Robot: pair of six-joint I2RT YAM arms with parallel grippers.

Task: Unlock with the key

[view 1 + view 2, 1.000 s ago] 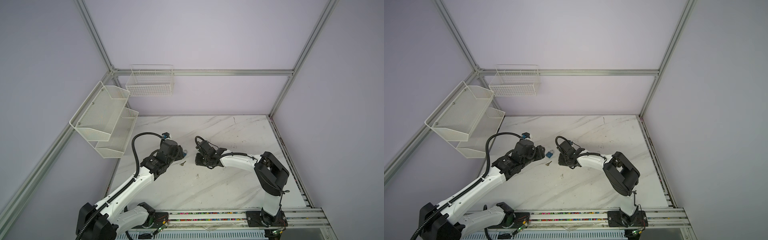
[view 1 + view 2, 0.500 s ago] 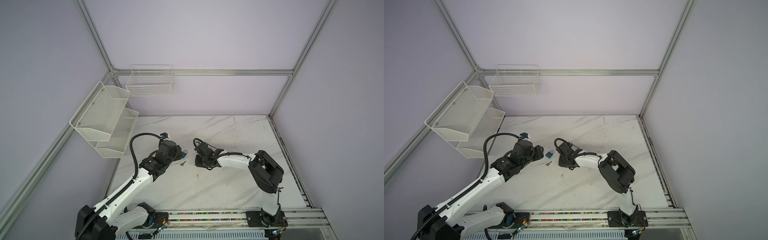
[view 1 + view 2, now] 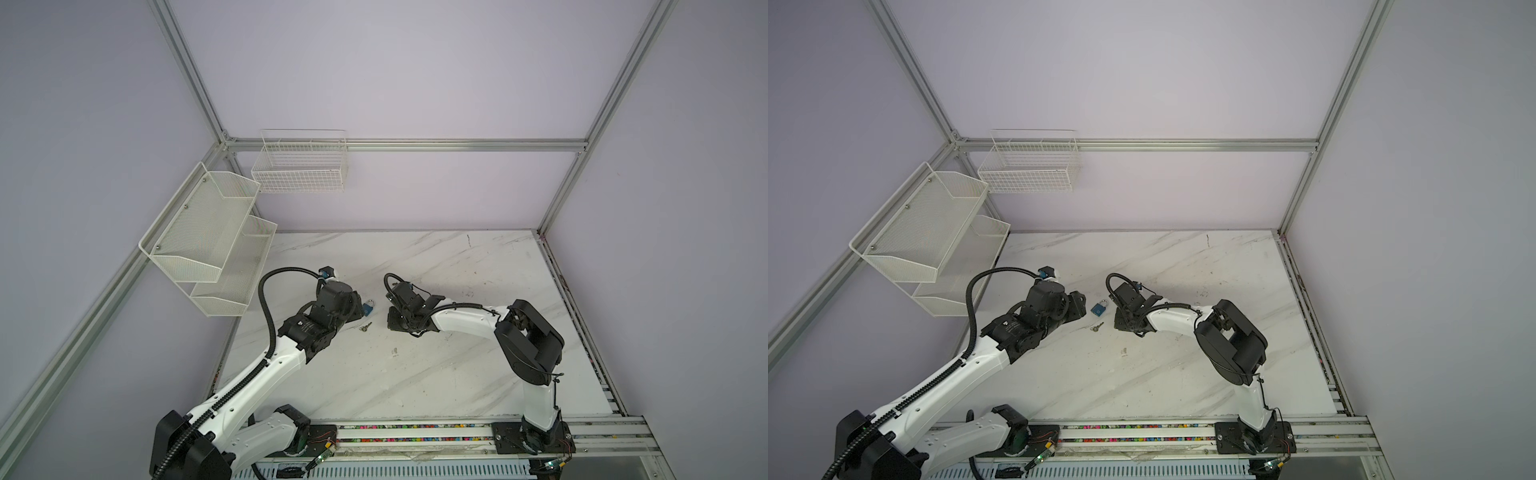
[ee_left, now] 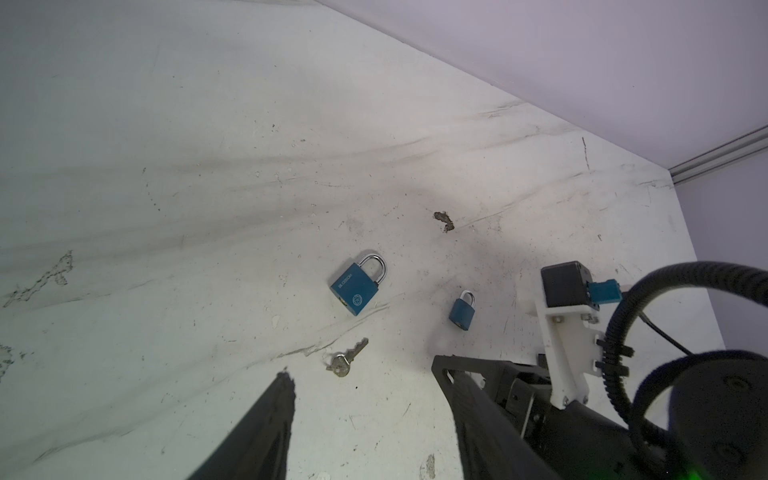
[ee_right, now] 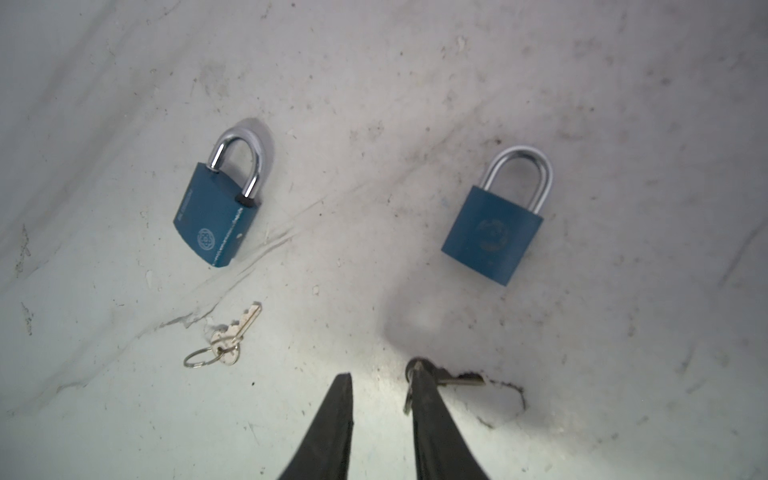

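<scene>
Key (image 5: 465,380) lies flat on the surface (image 5: 623,124), partly under one finger (image 5: 428,415) of your right claw (image 5: 381,374), whose narrow jaws hold nothing, likely squaring for a pinch; padlock (image 5: 494,232) sits near; left claw (image 4: 363,370) stands wide, empty.

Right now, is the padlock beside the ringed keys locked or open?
Looks locked: in the right wrist view the padlock has both shackle legs seated in its body; the ringed keys lie apart from it.
</scene>
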